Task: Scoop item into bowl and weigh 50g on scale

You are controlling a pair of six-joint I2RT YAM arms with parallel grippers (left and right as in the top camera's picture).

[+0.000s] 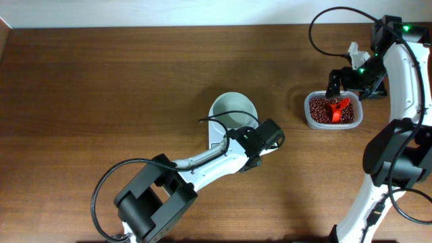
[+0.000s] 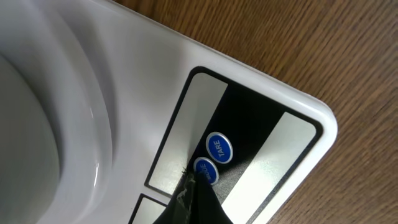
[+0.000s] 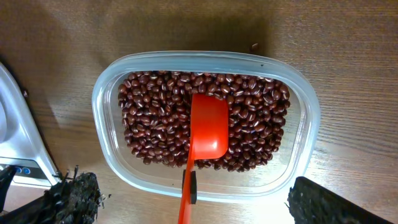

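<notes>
The white bowl [image 1: 233,110] stands on the white scale [image 1: 214,135], which my left arm largely covers. In the left wrist view the bowl's wall [image 2: 43,124] fills the left side, and the scale's panel [image 2: 261,143] shows two blue buttons. My left gripper [image 2: 193,182] is shut, its tip touching the scale beside the lower blue button [image 2: 204,169]. The beans [image 3: 155,124] fill a clear tub [image 3: 298,162], with a red scoop [image 3: 208,127] lying on them. My right gripper [image 3: 202,205] is open above the tub's near rim, the scoop's handle lying between its fingers untouched.
The clear tub [image 1: 332,111] sits on the brown wooden table to the right of the scale. A corner of the scale [image 3: 18,140] shows at the left of the right wrist view. Cables loop around both arms. The table's far edge meets a white wall.
</notes>
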